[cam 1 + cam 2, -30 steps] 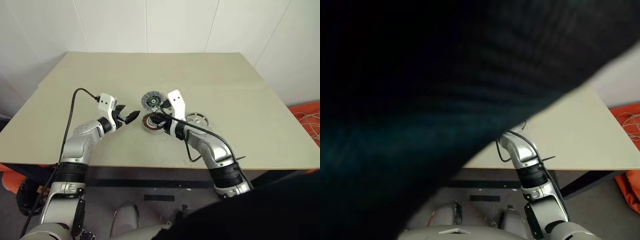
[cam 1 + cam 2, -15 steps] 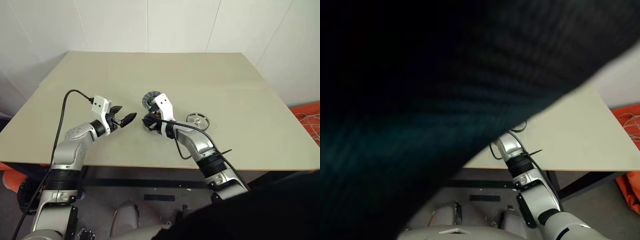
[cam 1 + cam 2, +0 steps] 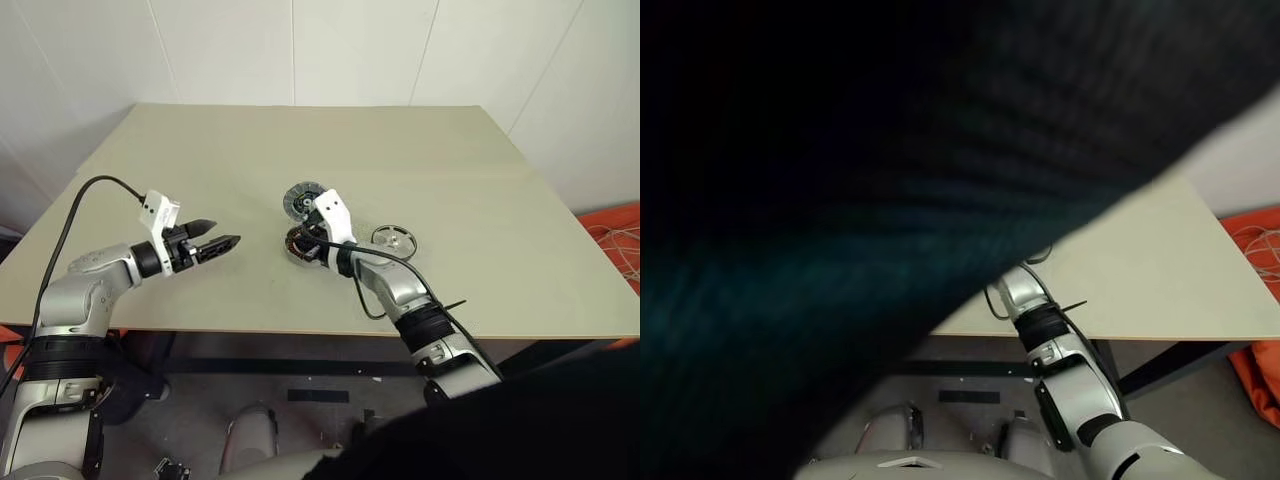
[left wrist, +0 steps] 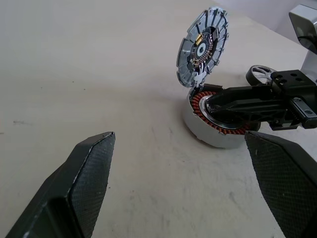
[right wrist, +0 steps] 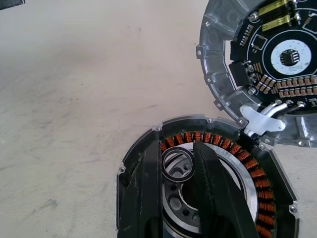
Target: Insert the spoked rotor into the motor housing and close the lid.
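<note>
The motor housing sits mid-table with its copper coils uncovered. The lid stands tilted up at the housing's far edge, its circuit side facing the housing, joined to it by a white lead. My right gripper reaches over the housing's silver hub, part open around a small metal ring. The spoked rotor lies flat on the table just right of the housing. My left gripper hovers open and empty well to the left, pointing at the housing.
The beige table has open room behind and to both sides of the parts. Its front edge runs close below my arms. An orange object with cords lies on the floor at the right.
My left gripper has drawn back to the left, away from the housing, still open. The right gripper has sunk a little onto the housing's hub.
</note>
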